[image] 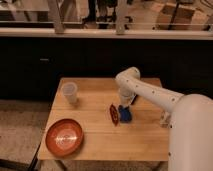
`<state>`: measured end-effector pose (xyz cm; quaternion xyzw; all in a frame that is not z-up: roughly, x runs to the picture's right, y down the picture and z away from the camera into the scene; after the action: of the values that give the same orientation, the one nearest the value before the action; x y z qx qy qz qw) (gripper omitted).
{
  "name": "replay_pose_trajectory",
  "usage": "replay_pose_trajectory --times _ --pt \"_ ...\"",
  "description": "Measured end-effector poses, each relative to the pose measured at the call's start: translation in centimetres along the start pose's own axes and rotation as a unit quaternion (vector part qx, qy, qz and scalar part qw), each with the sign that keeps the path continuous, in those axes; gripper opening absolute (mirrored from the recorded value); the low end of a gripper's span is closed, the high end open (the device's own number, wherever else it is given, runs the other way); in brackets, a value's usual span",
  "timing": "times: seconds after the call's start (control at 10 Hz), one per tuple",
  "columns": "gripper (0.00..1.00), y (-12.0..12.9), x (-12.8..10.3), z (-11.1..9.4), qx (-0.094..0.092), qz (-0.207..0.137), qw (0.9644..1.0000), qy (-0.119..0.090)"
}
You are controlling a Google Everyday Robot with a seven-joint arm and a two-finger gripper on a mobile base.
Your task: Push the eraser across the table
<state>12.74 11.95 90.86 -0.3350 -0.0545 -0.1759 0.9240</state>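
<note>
Nearest me, a red plate point(64, 136) sits at the table's point(102, 142) 7 o'clock corner, with bare wood from there to 5 o'clock. At centre lies the blue eraser point(125, 115), a red oblong thing point(114, 114) just beside it at 9 o'clock. The gripper point(124, 106) is low at the eraser's 12 o'clock; I cannot tell whether it is open or closed. A clear cup point(70, 92) stands at 10 o'clock.

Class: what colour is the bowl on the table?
The bowl is orange-red, camera view; gripper at the blue eraser.

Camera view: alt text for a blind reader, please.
The gripper is down at a blue eraser mid-table, a small red object beside it. A clear cup and red plate sit at the left of the wooden table.
</note>
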Motion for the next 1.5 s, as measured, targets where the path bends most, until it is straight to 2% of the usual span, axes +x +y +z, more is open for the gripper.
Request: replay_pose_trajectory --times 0.1,0.2,0.5,0.6,0.7,0.8,1.1,1.2,1.5 --pt "0.06 -0.5 0.0 -0.5 0.011 0.005 0.9999 0.0" --pt "0.01 -1.4 0.1 -2.0 0.03 0.009 0.9995 0.001" --pt "0.0 -3.3 1.5 -6.7 0.07 0.03 0.9971 0.003" --pt "0.0 -4.1 2.6 -8.2 0.086 0.044 0.9953 0.004" --pt "0.0 -4.7 3.6 -8.8 0.091 0.054 0.9944 0.006" --pt "0.0 -5.1 5.0 -9.0 0.093 0.069 0.9933 0.002" --pt "0.0 -5.1 10.0 -8.2 0.098 0.116 0.9884 0.014" --pt "0.0 -5.0 11.9 -7.7 0.094 0.153 0.9834 0.028" --pt "0.0 -4.5 14.3 -5.7 0.08 0.198 0.9762 0.039"
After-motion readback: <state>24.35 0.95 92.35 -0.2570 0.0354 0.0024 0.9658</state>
